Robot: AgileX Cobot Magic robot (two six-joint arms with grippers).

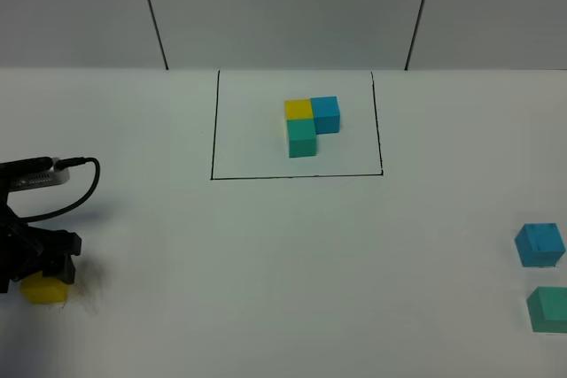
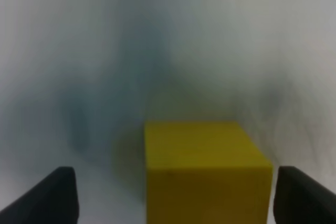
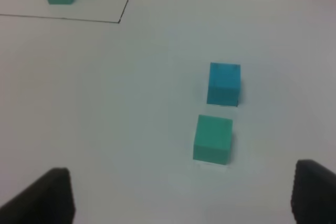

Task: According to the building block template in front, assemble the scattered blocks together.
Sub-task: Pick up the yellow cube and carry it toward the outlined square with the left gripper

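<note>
Yellow cube [image 2: 207, 171] sits between the wide-open jaws of the left gripper [image 2: 178, 198], not clamped. Right gripper [image 3: 181, 198] gapes empty; the building block template [image 1: 311, 126] lies far ahead of it, the teal-green cube [image 3: 212, 139] and blue cube [image 3: 224, 83] just ahead.

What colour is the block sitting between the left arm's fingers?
Yellow. The block shows best in the left wrist view.

No text, label, brand, number or sign can be read in any view
</note>
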